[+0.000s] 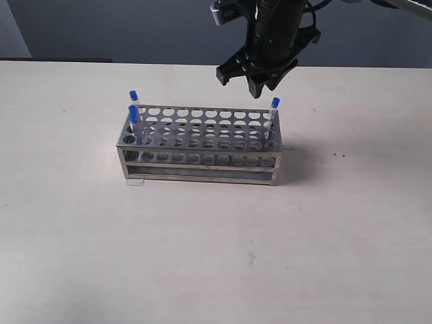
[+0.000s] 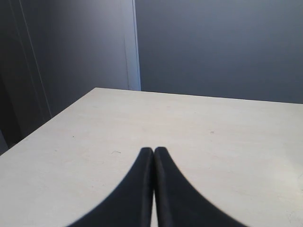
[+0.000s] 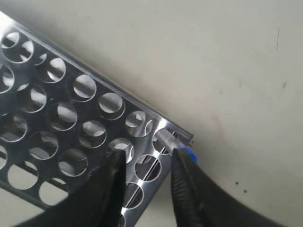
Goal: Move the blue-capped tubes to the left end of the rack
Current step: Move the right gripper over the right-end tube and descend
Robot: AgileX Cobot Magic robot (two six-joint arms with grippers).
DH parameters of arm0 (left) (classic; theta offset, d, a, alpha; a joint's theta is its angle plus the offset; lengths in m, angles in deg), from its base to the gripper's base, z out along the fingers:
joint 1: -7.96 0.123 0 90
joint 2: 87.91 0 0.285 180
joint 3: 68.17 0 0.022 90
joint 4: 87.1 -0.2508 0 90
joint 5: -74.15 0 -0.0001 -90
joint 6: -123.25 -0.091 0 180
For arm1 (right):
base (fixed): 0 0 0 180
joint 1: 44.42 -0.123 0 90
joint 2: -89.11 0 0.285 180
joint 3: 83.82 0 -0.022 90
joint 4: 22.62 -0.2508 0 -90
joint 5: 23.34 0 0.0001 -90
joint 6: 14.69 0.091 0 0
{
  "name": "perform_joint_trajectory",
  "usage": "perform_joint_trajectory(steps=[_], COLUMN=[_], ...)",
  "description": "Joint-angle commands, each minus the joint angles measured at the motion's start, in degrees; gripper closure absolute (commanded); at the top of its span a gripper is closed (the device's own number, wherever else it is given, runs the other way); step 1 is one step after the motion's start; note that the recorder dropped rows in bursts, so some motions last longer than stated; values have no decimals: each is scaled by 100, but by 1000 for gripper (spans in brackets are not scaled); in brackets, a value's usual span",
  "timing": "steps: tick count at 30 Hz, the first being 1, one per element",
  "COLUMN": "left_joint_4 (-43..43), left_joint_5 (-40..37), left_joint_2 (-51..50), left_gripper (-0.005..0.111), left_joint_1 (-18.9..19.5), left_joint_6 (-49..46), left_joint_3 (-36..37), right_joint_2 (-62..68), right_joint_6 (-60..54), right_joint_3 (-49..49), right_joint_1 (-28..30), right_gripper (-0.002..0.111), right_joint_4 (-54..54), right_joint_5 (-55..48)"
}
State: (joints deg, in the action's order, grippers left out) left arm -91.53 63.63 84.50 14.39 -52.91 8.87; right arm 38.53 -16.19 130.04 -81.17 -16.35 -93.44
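Bench (image 1: 81, 256) pale and flat, dark wall (image 1: 135, 30) behind

At left, left gripper (image 2: 154, 152): black fingers pressed flat together, tips touching, nothing between them. It hangs over bare bench close to a bench corner.

About mid-bench left to right, rack (image 1: 199, 145): shiny metal, long, top plate full of round holes in rows, open sides. It sits toward the far edge, long side to the exterior camera.

At the rack's left end, tubes (image 1: 133, 111) upright in the end column, blue caps clear of the plate. One cap stands at the far-left corner. The nearer caps overlap in the exterior view, so the count there is uncertain, at least two in all.

At the rack's right end, single right tube (image 1: 273, 115) upright in a corner hole, the far one as best seen, blue cap on top. The right wrist view shows the right tube (image 3: 170, 141) in the corner hole, hard by the rack's rim.

Over that end, right gripper (image 1: 253, 79): above the rack and toward the far edge, jaws partly open, holding nothing. From the wrist, its fingers (image 3: 113, 184) straddle the corner holes. The tube's cap lies just beside one fingertip and is not gripped. In the exterior view the tips are above the cap and apart from it
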Motion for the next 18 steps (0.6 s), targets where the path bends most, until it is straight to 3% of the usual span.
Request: perform_joint_trajectory(steps=[1, 18], left_joint_4=[31, 31], left_joint_5=[15, 15], left_joint_2=[-19, -19], left_gripper=[106, 106], left_joint_1=[-34, -34], left_joint_6=[2, 2], left_joint_3=[18, 18], right_joint_2=[-36, -16], right_joint_6=[29, -33], right_joint_3=[-23, -225], right_joint_1=[129, 547], right_gripper=[76, 76], right_joint_4=[236, -348], right_joint_5=[14, 14])
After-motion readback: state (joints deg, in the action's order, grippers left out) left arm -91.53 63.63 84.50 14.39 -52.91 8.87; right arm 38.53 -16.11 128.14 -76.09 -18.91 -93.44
